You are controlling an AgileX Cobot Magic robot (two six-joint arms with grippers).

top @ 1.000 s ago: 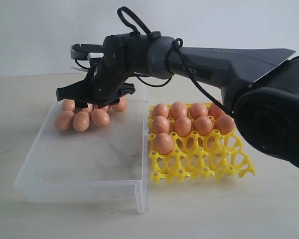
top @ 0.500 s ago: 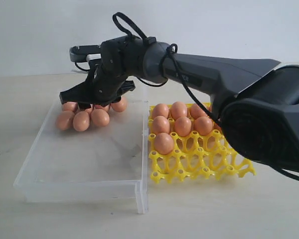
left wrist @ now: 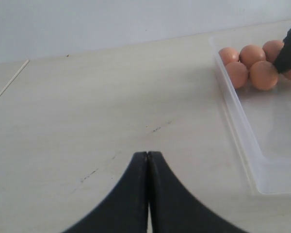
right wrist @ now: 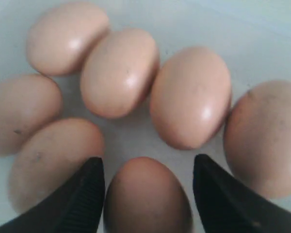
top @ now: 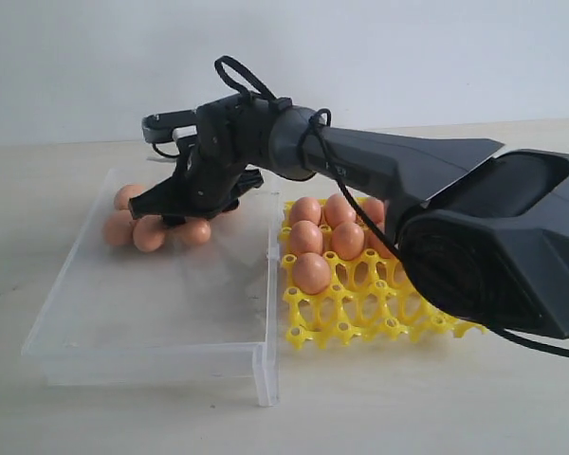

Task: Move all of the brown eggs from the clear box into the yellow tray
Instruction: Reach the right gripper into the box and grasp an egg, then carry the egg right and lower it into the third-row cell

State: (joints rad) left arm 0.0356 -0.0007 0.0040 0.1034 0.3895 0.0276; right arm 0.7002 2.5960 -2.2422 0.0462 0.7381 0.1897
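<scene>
Several brown eggs (top: 150, 234) lie clustered at the far left end of the clear box (top: 142, 365); the left wrist view shows the same eggs (left wrist: 263, 75). More eggs (top: 311, 273) fill the far cells of the yellow tray (top: 360, 313) to the right of the box. My right gripper (top: 175, 210) is low over the cluster. In its wrist view the right gripper (right wrist: 148, 164) is open, its fingers either side of one egg (right wrist: 148, 194). My left gripper (left wrist: 148, 154) is shut and empty above bare table beside the box (left wrist: 242, 141).
The right arm (top: 408, 171) stretches across above the tray and hides its far right cells. The near cells of the tray stand empty. A clasp tab (top: 264, 374) sticks out at the box's near right corner. The table (left wrist: 87, 111) is pale and scuffed.
The right gripper has come down onto the egg cluster in the box, still open, and the arm has swung lower across the tray. The eggs in the tray have not moved.
</scene>
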